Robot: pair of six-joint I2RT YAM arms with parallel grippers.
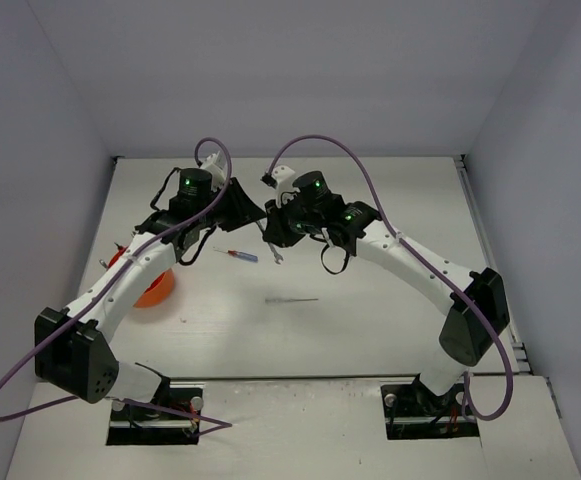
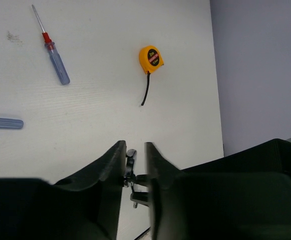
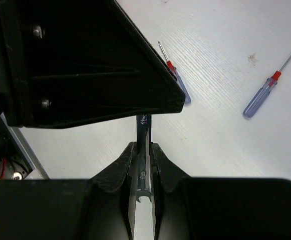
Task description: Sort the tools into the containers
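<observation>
Fingertips (image 3: 127, 155) of the right end effector (image 3: 143, 146) are pressed together on a thin silver wrench (image 3: 142, 172), gripping it by both narrow edges, with its open jaw end showing near the palm and the rest of its shaft running out past the tips. The black body of the left end effector (image 2: 134, 145) sits right at the far end of that same wrench. In the left wrist view its fingers are drawn close around the metal end, leaving only a narrow slot, but I cannot tell whether they actually clamp it or just flank it. From above, both arms meet over the middle of the desk (image 1: 390, 300), and the wrench hangs tilted between them, clear of the surface. Below them on the desk lie one blue-handled screwdriver (image 3: 182, 86), partly hidden by the left end effector, and another screwdriver (image 3: 263, 97) well apart from it. A yellow tape measure (image 2: 151, 59) with a black strap lies farther out, near the desk's edge by the wall. The round orange-red tub (image 1: 155, 290) stands at the left side of the desk, largely covered by the left arm, well away from the held wrench.
</observation>
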